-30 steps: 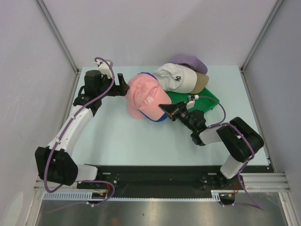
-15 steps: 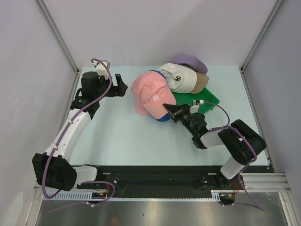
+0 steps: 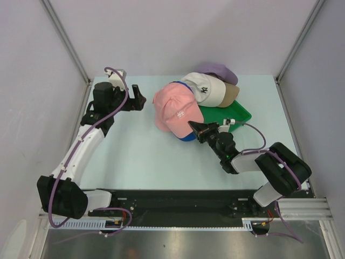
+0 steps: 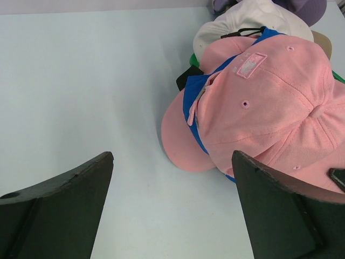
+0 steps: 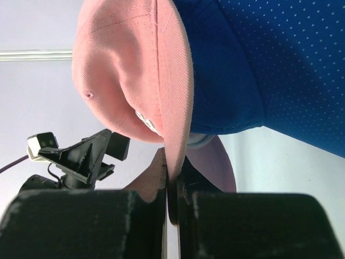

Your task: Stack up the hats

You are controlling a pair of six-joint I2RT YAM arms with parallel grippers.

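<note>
**Right fingers clamped on the pink cap's edge, with the pile beyond**

My right gripper [image 3: 195,128] is pinched shut on the thin near-right edge of the pink cap [image 3: 175,108]. The fabric passes between both fingers in the right wrist view. The pink cap sits over the blue cap [image 3: 187,136], which shows only as a sliver beneath it.

The pink cap's long axis, as I judge it, runs diagonally from far-left to near-right, ending at my fingers. The pile of white cap [image 3: 205,89], tan cap [image 3: 232,94] and lavender cap [image 3: 218,70] lies away from those fingers, toward the table's far-right corner. The white cap touches the pink one.

My right arm is therefore the nearer one for any carry onto that pile. My left gripper [image 3: 139,96] hangs with its fingers wide apart and empty, toward the far-left corner and apart from the caps.

The green tray [image 3: 240,111] lies by the right edge, partly under the pile. The table [image 3: 140,151] is pale, smooth and matte. Plain grey walls [image 3: 32,81] close the left, right and far sides.
</note>
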